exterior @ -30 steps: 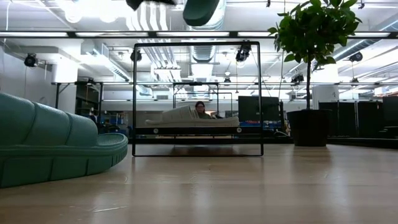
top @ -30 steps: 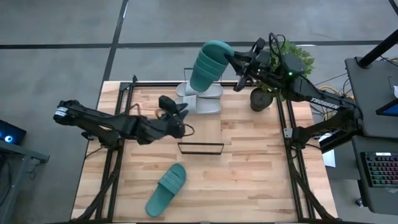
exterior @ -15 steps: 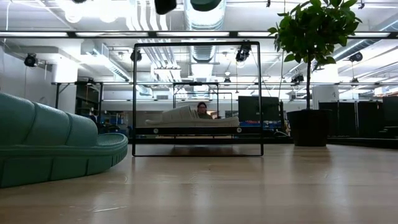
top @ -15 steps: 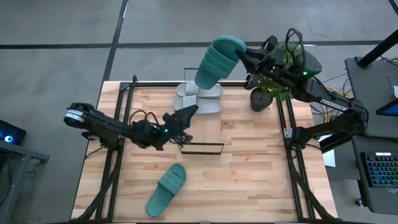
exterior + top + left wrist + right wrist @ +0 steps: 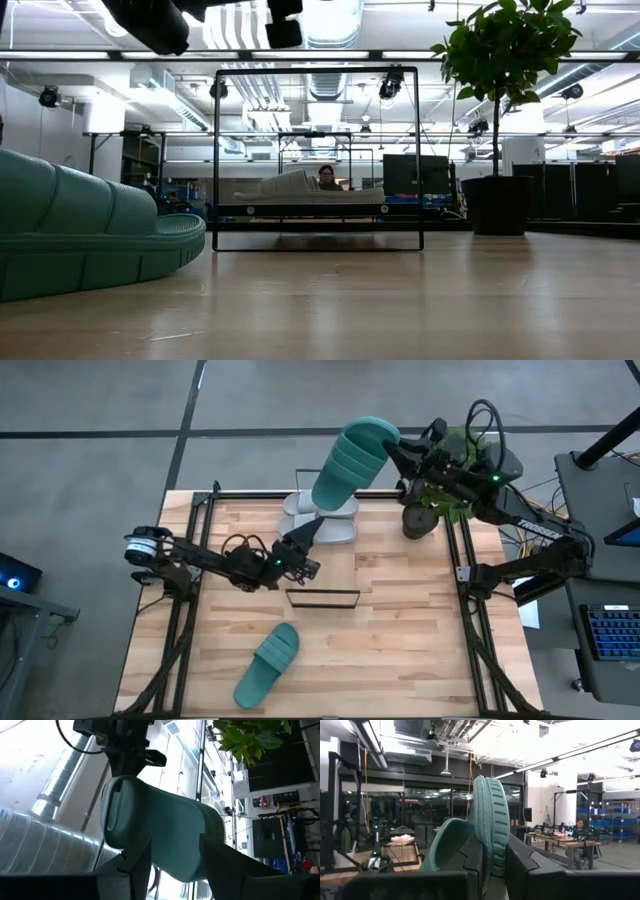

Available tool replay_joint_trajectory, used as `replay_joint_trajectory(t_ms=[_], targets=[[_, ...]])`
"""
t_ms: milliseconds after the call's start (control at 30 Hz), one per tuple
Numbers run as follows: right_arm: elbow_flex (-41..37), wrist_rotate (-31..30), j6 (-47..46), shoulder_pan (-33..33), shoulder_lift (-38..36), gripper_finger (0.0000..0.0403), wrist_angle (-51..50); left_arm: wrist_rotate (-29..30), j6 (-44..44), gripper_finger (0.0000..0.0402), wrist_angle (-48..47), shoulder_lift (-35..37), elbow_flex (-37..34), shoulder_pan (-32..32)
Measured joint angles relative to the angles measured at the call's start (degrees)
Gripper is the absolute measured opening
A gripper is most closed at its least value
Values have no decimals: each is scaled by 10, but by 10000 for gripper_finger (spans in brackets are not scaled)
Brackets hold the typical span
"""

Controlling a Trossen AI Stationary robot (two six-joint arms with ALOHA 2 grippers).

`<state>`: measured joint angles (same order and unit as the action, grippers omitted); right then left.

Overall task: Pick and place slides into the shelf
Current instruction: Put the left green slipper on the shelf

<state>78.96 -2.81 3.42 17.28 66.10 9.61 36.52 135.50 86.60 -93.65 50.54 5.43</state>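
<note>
I am holding one teal slide [image 5: 350,460] clamped in my right gripper [image 5: 400,460], raised above the far end of the shelf [image 5: 322,598], over the grey pair [image 5: 322,520]. My left gripper [image 5: 312,532] is hovering with fingers apart just beside the grey pair, pointing up at the raised slide. The other teal slide [image 5: 267,664] is lying on the table [image 5: 400,630] on the shelf's near side.

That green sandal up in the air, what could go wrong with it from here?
The right gripper pinches the teal slide only at one edge, so it might slip and fall onto the grey slides below. The left gripper sits open close underneath and could get bumped. The potted plant crowds the right arm.
</note>
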Motion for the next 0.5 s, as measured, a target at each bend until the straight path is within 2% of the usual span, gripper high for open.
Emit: replay_joint_trajectory(t_ms=[500], targets=[[0,17,-33,0,-1,35,-2,-15,47,148,8,-14,4,-56]])
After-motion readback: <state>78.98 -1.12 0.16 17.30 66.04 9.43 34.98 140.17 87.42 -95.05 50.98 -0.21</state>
